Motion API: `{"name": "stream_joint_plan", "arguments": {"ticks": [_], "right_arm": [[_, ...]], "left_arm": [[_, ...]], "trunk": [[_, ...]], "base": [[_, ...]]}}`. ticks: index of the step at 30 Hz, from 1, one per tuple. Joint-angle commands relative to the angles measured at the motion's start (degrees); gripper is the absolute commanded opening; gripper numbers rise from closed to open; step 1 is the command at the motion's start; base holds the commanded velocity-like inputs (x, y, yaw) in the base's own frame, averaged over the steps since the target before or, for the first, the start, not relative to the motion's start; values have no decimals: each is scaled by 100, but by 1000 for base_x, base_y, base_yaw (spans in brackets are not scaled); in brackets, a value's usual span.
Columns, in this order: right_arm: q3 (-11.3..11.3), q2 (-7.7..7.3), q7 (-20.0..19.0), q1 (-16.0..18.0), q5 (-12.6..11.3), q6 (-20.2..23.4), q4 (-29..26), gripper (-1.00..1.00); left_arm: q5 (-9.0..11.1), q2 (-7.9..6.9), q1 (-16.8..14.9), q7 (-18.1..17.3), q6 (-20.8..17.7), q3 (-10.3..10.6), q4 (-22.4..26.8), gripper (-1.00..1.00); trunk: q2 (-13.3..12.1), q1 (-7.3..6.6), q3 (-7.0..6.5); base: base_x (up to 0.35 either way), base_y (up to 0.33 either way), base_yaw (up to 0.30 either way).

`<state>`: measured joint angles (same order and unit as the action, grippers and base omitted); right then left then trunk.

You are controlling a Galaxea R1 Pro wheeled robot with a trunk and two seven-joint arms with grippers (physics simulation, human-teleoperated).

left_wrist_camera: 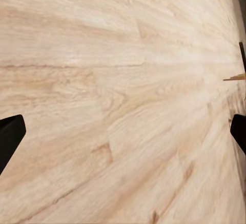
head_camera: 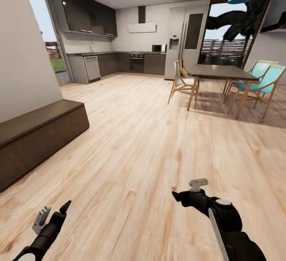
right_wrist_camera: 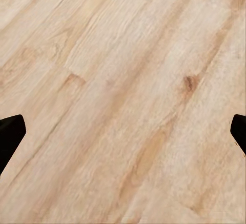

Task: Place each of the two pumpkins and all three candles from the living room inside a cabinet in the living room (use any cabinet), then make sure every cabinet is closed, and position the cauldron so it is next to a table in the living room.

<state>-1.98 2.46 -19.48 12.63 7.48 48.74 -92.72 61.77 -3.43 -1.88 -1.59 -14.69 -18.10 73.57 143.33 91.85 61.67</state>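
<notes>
Left tool (head_camera: 65,206) (seemingly empty) over floor (head_camera: 139,141), cabinet (head_camera: 39,137) leftward — jaws open

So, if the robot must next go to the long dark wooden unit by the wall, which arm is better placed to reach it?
Probably the left. The dark cabinet stands on the left side of the head view, nearer the left gripper than the right gripper. Both are open and empty over the wood floor, so neither is occupied.

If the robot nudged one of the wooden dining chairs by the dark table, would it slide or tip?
The nearest chair stands on thin splayed legs, so a low push would probably slide it across the smooth wood floor. A push high on its backrest seems likelier to tip it. The open slender frame suggests it is fairly light. Both grippers, left and right, hang open, far from it.
</notes>
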Motion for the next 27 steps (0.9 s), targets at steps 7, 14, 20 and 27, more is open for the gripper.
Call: {"name": "stream_joint_plan", "arguments": {"ticks": [7,14,20,27], "right_arm": [[-311,28,-16,347,-10,539,37,100],[-1040,267,3,1354,-1179,1126,1465,100],[-1399,325,-4,1716,-2192,-275,2967,100],[-1466,347,11,1743,-2426,-492,3183,100]], "left_arm": [[57,-7,680,-93,3,-87,585,100],[33,49,1778,-87,20,-86,1536,100],[29,59,1885,-69,95,-107,1593,100],[29,62,1896,-61,90,-129,1599,100]], "trunk": [[0,0,0],[0,0,3],[0,0,13],[0,0,11]], "base": [[287,-198,278],[285,-201,278],[281,-209,214],[280,-207,51]]}}
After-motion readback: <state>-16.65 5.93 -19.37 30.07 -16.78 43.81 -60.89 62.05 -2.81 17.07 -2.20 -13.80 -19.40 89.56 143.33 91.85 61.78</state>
